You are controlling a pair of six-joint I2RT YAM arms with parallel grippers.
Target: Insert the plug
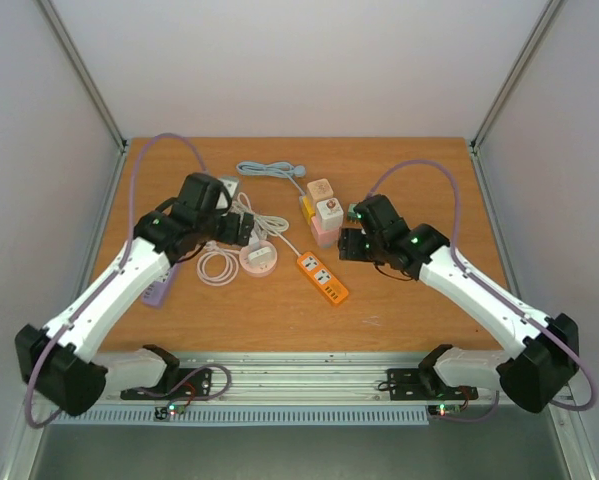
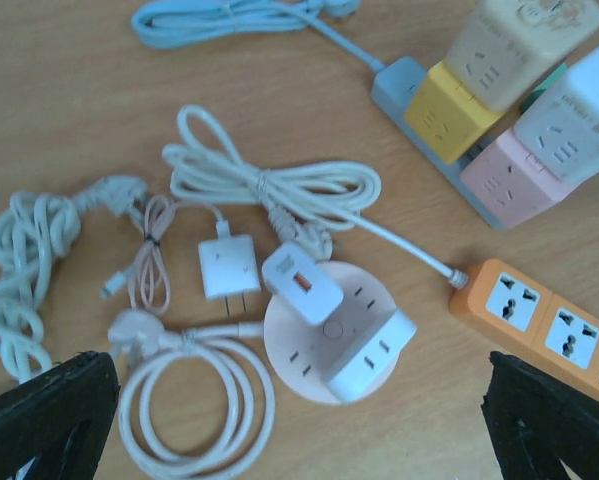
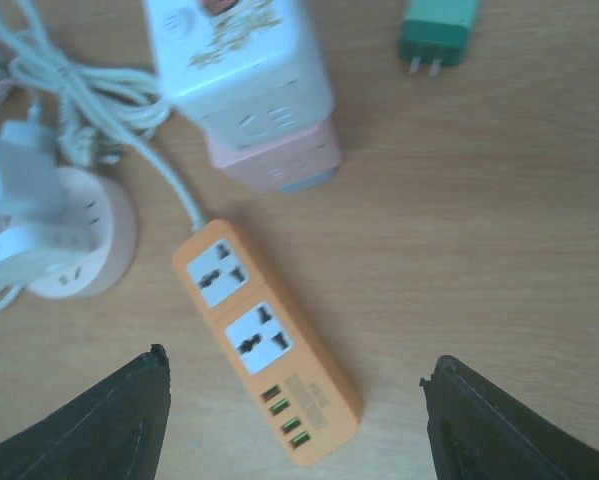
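Tabletop (image 1: pixel 399 300) clutter is the main hazard: both arms hover with the left gripper (image 2: pixel 299 440) and right gripper (image 3: pixel 294 430) spread wide, holding nothing. Orange power strip (image 3: pixel 264 340) lies unsecured below the right one and could skid under a push. White two-pin plug (image 2: pixel 227 268) lies flat just beside the round pink socket (image 2: pixel 324 340), ringed by white cords (image 2: pixel 269 185) that could snag a closing finger

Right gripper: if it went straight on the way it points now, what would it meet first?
Probably the orange power strip: in the wrist view it lies right in line between the fingers of the open right gripper, near its USB end. Height above it is unclear.
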